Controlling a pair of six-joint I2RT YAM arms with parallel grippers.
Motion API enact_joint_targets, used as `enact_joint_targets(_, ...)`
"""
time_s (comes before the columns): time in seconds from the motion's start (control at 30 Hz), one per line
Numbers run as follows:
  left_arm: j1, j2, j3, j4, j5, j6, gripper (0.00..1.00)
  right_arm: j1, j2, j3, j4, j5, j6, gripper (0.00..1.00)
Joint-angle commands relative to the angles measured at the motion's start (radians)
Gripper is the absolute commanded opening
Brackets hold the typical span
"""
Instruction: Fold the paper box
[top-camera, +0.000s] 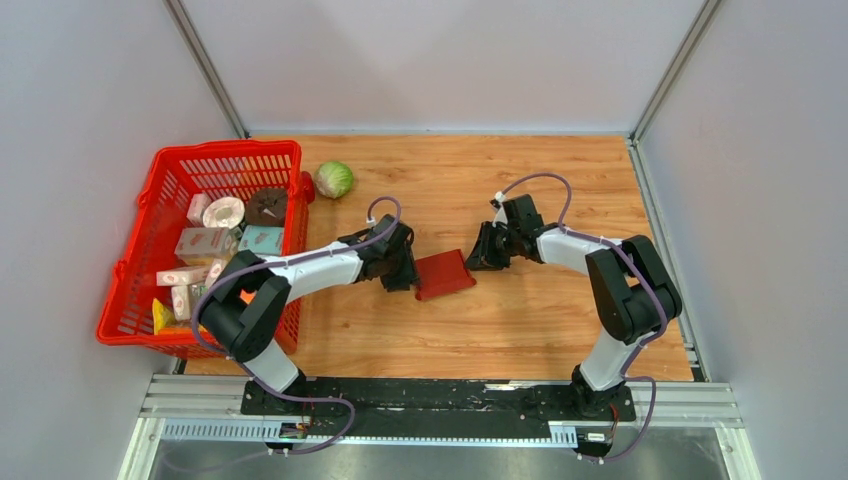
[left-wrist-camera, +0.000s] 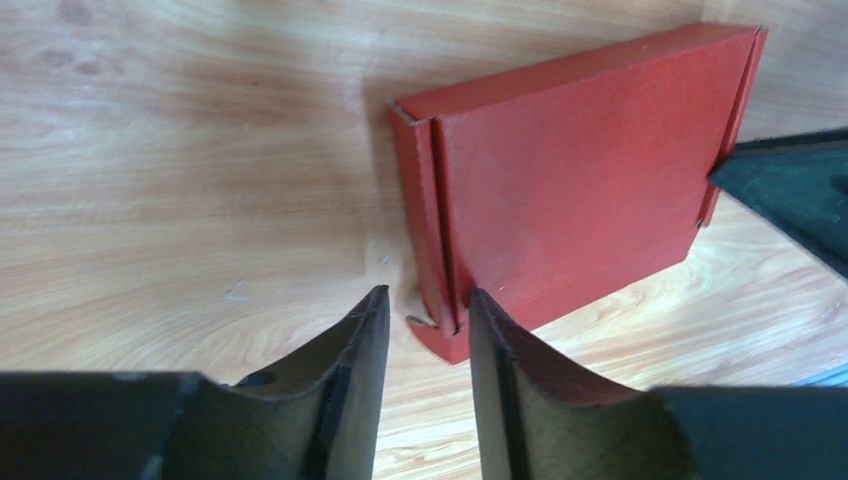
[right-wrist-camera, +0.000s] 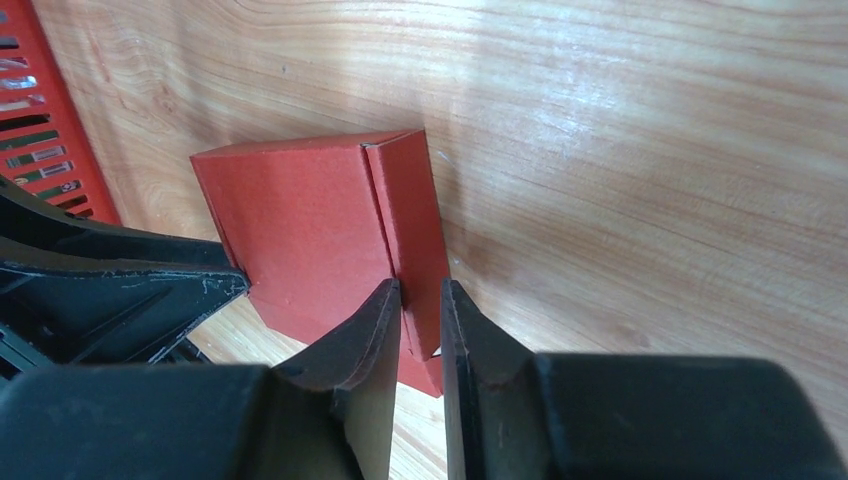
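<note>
The paper box (top-camera: 443, 274) is dark red, folded into a low flat box, and lies on the wooden table between my grippers. My left gripper (top-camera: 405, 278) is at its left end. In the left wrist view the jaws (left-wrist-camera: 428, 300) stand a little apart around the box's upright side wall (left-wrist-camera: 432, 240), with a gap on one side. My right gripper (top-camera: 480, 256) is at the right end. In the right wrist view its jaws (right-wrist-camera: 420, 292) are nearly closed on the opposite side wall (right-wrist-camera: 408, 210). Each wrist view also shows the other gripper's dark finger at the far edge.
A red mesh basket (top-camera: 150, 190) with several printed cartons and other goods stands at the left, close behind my left arm. A green cabbage (top-camera: 334, 179) lies beside the basket's far corner. Grey walls close in the table on three sides.
</note>
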Motion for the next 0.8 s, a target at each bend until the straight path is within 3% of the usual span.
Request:
enact_joint_targets(0.0, -0.002, -0.115, -0.062, 0.041, -0.035, 0.038, 0.46, -0.003, 0.004, -0.02, 0.032, -0.029, 0.028, 0.23)
enact_joint_targets(0.17, -0.002, -0.247, -0.12, 0.088, -0.075, 0.047, 0.59, -0.026, 0.016, -0.051, 0.054, -0.026, 0.047, 0.16)
enact_joint_targets(0.27, -0.002, -0.258, -0.12, 0.117, -0.05, 0.05, 0.62, -0.059, 0.008, -0.077, 0.072, -0.026, 0.065, 0.15)
enact_joint_targets(0.6, 0.0, -0.169, -0.116, 0.266, -0.001, 0.01, 0.64, -0.076, 0.017, -0.088, 0.063, -0.018, 0.051, 0.14)
enact_joint_targets(0.77, -0.002, -0.221, -0.154, 0.311, -0.015, -0.004, 0.63, -0.076, 0.005, -0.077, 0.064, -0.021, 0.051, 0.15)
